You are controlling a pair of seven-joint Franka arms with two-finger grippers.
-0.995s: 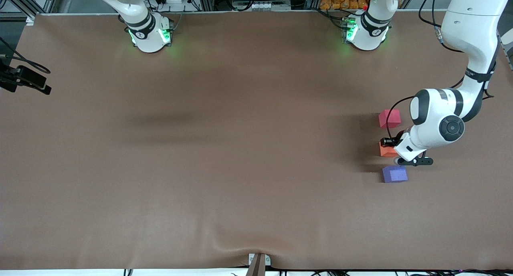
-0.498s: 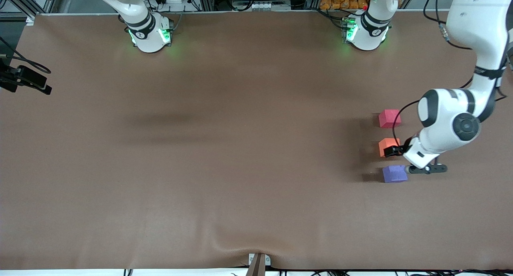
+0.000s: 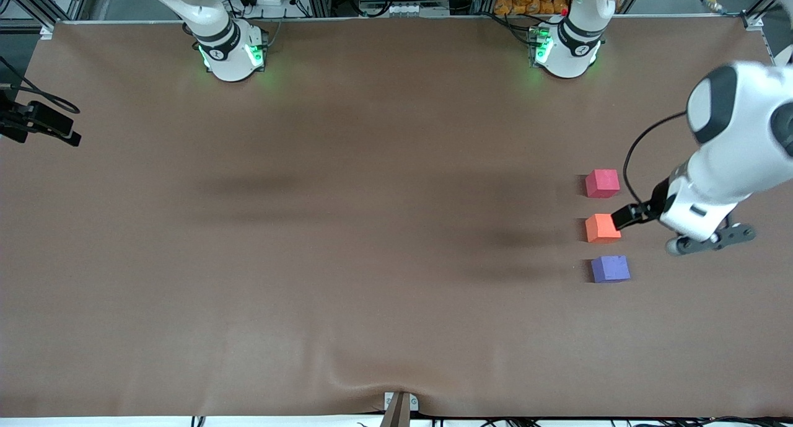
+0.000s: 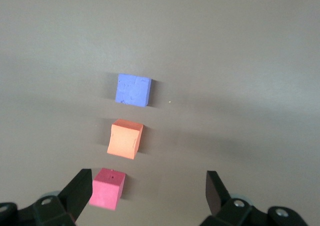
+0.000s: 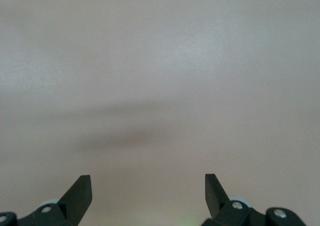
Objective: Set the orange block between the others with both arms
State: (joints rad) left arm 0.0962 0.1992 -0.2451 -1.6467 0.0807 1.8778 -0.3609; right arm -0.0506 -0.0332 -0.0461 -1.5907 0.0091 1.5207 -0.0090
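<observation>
Three small cubes stand in a row on the brown table near the left arm's end. The orange block is in the middle, with the pinkish-red cube farther from the front camera and the purple-blue cube nearer. My left gripper hangs open and empty above the table, just beside the orange block toward the left arm's end. My right gripper is open over bare table; it shows in the front view, at the far left edge.
The brown table mat spreads wide toward the right arm's end. My black right gripper juts in at that end's edge. A small bracket sits at the table's front edge.
My left gripper opened and let go of the orange block, then rose and drew away toward the left arm's end. The orange block stays between the other two cubes.
</observation>
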